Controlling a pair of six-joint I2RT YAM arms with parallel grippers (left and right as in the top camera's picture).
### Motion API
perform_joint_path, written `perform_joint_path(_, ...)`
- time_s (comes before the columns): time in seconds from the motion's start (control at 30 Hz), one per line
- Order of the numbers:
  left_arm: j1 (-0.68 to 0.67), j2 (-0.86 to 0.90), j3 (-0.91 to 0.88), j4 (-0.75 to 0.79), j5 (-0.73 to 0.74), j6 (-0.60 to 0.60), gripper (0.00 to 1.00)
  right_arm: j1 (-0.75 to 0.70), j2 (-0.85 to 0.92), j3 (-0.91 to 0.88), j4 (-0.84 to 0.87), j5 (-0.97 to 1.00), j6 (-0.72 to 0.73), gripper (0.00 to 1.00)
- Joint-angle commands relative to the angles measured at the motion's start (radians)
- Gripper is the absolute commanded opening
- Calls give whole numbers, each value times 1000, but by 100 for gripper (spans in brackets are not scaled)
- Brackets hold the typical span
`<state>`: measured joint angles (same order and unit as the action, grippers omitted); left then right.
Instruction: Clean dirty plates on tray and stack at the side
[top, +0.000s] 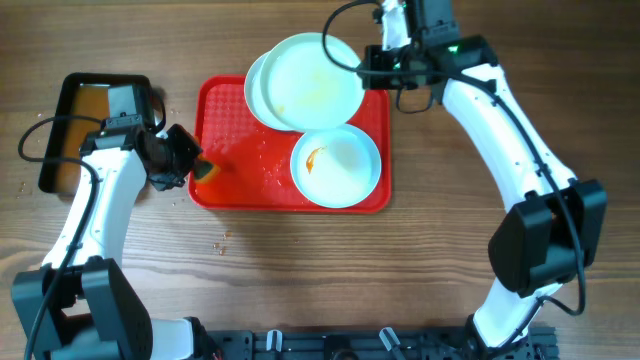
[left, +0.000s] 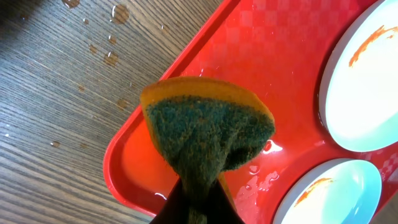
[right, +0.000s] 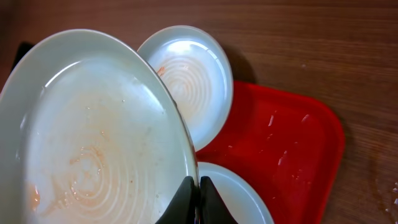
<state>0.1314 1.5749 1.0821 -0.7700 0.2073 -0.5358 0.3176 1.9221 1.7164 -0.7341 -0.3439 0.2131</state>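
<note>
The red tray (top: 225, 120) lies mid-table. My right gripper (top: 366, 64) is shut on the rim of a plate (top: 318, 80) with a faint orange film, holding it tilted above the tray's far part; in the right wrist view the jaws (right: 199, 188) pinch this plate (right: 93, 137). A second plate (top: 256, 88) lies partly under it (right: 189, 81). A third plate (top: 338, 168) with an orange smear sits at the tray's near right (right: 239, 193). My left gripper (top: 188, 163) is shut on a green-and-yellow sponge (left: 205, 127) over the tray's wet left corner (left: 134, 165).
A black pan of brownish water (top: 70, 120) stands at the far left. Water drops lie on the wooden table (left: 112, 37) beside the tray. Two smeared plates (left: 367, 74) (left: 336, 193) lie right of the sponge in the left wrist view.
</note>
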Motion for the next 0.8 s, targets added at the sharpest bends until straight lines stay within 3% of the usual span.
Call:
perform_joint_path(0.0, 3, 10, 14, 3, 1, 12, 4, 187, -28, 8, -1, 367, -108, 4)
perform_joint_path(0.13, 3, 10, 14, 3, 1, 12, 4, 465, -28, 8, 25, 1110, -165, 4)
perform_joint_path(0.2, 3, 10, 14, 3, 1, 12, 4, 603, -28, 8, 130, 1432, -310, 4)
perform_joint_path(0.3, 3, 10, 14, 3, 1, 12, 4, 729, -28, 8, 435, 1661, -701, 4)
perform_joint_path(0.4, 3, 10, 14, 2, 1, 12, 4, 769, -28, 8, 577, 1661, -874, 4)
perform_joint_path(0.5, 3, 10, 14, -1, 1, 12, 4, 762, -28, 8, 549, 1661, -777, 4)
perform_joint_path(0.57, 3, 10, 14, -2, 1, 12, 4, 750, -28, 7, 422, 1590, -578, 4)
perform_joint_path(0.7, 3, 10, 14, -2, 1, 12, 4, 645, -31, 8, 155, 1082, -119, 4)
perform_joint_path(0.77, 3, 10, 14, -2, 1, 12, 4, 563, -35, 8, 107, 818, 14, 4)
